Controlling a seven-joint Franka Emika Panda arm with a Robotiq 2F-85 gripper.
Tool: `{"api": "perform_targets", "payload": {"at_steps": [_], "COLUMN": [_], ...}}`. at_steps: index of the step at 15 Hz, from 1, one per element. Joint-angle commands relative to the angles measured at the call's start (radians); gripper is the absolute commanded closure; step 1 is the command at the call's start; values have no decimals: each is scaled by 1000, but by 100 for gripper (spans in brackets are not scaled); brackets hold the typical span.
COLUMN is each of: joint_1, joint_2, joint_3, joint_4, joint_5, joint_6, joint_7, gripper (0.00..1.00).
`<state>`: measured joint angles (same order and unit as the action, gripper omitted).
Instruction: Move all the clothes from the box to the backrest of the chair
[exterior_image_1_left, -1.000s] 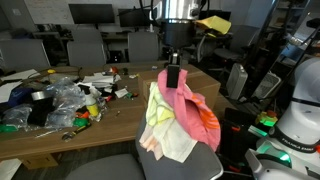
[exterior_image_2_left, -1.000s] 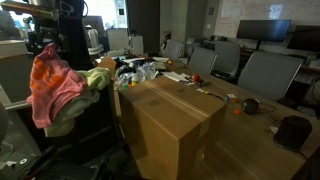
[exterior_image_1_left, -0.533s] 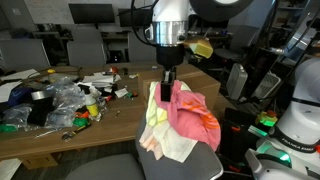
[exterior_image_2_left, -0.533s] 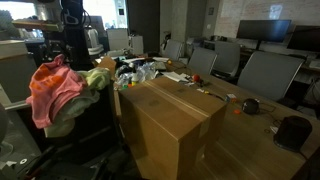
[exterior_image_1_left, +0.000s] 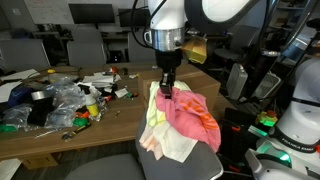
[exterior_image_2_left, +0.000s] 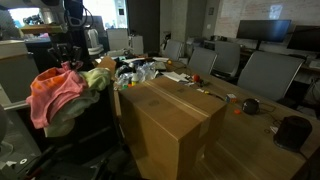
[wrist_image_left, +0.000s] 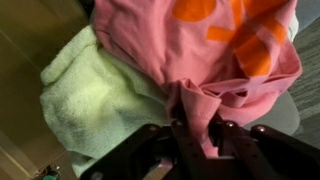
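Chair (exterior_image_1_left: 120, 168) up front, pink-red garment (exterior_image_1_left: 190, 115) draped over its backrest. Gripper (wrist_image_left: 197, 130) narrow round a pink fold, can't tell if it's pinching. Looks like the release step. Next: lift clear, then on to the box (exterior_image_2_left: 165, 125).

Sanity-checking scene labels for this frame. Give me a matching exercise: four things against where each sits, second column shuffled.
Things:
1. pink garment
2. pale green garment
3. cardboard box
4. clear plastic bags

Places:
A. on the desk
B. standing beside the chair
C. top layer on the chair's backrest
D. on the backrest, partly under the pink one

Pairs: 1-C, 2-D, 3-B, 4-A
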<state>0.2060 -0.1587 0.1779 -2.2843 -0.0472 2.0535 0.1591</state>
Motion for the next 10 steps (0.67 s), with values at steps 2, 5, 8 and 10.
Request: {"api": "perform_targets", "payload": {"at_steps": [2,5,8,10], "joint_1": [-19,-23,-33,-42], "joint_2": [-31,-58,-117,-170], "joint_3": [19,12,2,-9], "joint_4": [4,8,9,9], "joint_5": [-109,-129,-114,-103], "joint_6": [-5,-31,-94,-137], "joint_7": [50,44,16,-3], "gripper": [33,12,0,0]}}
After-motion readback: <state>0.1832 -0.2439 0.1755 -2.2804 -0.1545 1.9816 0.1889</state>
